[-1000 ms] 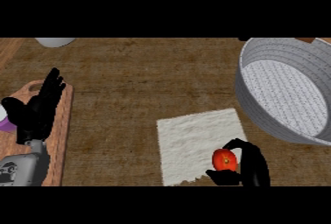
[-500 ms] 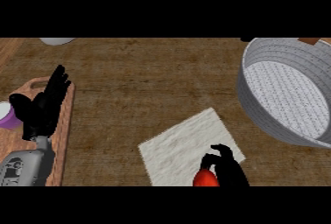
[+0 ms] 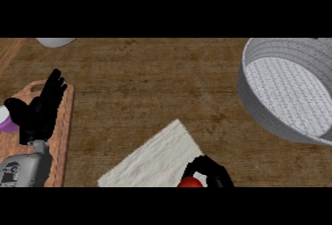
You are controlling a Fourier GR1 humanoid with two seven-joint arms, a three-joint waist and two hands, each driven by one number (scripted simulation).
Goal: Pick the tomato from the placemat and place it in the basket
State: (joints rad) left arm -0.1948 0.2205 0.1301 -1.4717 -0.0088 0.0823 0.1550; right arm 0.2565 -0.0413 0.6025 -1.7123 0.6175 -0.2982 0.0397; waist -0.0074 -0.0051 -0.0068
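Note:
At the view's lower edge my right hand [image 3: 213,173] curls round the red tomato [image 3: 189,183], of which only a small part shows under the fingers. The hand sits over the near right corner of the white placemat [image 3: 156,158], which lies skewed on the brown counter. The grey basket [image 3: 285,94] stands at the right, tilted toward me, its woven inside showing. My left hand [image 3: 40,110] rests open with fingers up at the left, over a wooden board.
A wooden cutting board [image 3: 62,132] lies along the left edge with a purple object [image 3: 8,125] partly hidden behind the left hand. A pale round dish [image 3: 55,41] shows at the top left. Bare brown counter lies between the placemat and the basket.
My right hand with the tomato has drawn down toward the view's lower edge. The placemat has turned and now lies skewed. The basket appears about the same size and in the same place.

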